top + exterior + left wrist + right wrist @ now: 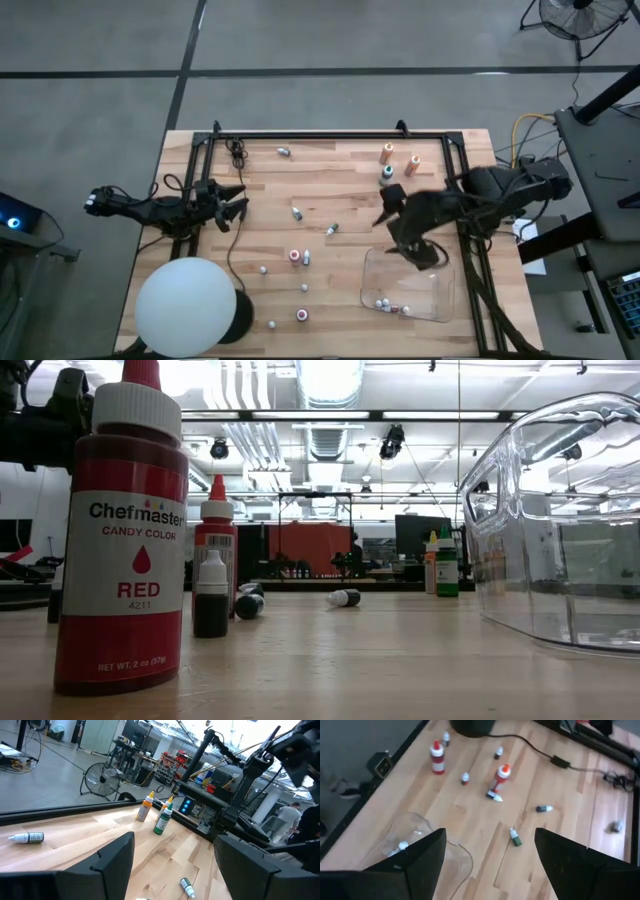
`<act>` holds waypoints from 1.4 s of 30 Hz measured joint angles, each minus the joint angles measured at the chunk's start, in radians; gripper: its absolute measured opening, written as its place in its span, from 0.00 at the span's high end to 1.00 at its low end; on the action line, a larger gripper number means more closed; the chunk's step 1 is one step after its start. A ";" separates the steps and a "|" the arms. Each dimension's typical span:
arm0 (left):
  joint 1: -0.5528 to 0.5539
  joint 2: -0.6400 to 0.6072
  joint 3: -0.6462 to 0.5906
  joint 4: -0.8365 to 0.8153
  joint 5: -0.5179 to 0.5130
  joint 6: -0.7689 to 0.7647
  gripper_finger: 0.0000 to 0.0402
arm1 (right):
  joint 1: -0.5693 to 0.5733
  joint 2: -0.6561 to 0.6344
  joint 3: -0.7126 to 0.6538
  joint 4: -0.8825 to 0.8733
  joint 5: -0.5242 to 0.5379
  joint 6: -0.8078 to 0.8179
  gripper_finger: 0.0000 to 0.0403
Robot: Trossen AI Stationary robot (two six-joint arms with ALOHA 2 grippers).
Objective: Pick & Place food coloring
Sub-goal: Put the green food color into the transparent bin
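Food coloring bottles lie scattered on the wooden table: small ones around the middle [297,212] [332,229] [294,256], one near the far edge [283,152], three upright ones at the far right [387,153]. Two or three bottles lie inside the clear tray [385,304]. My right gripper [418,252] [490,870] hovers open over the tray's far edge, holding nothing. My left gripper [238,203] [172,865] waits open at the table's left side. In the low view a red-capped bottle [120,540] stands close by.
The clear tray [440,300] [560,520] sits at the near right. A big white ball [185,307] on a dark base occupies the near left corner. A black frame rail [320,134] runs along the far edge, and a cable [232,250] crosses the left side.
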 joint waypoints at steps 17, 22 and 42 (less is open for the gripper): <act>0.000 0.000 0.000 0.000 0.000 0.000 0.39 | -0.276 0.120 -0.007 0.051 -0.049 -0.137 0.26; 0.000 0.000 0.000 0.000 0.000 0.000 0.39 | -0.307 0.187 -0.007 0.078 -0.096 -0.211 0.26; 0.000 0.000 0.000 0.000 0.000 0.000 0.39 | -0.376 0.488 -0.014 0.227 -0.218 -0.378 0.26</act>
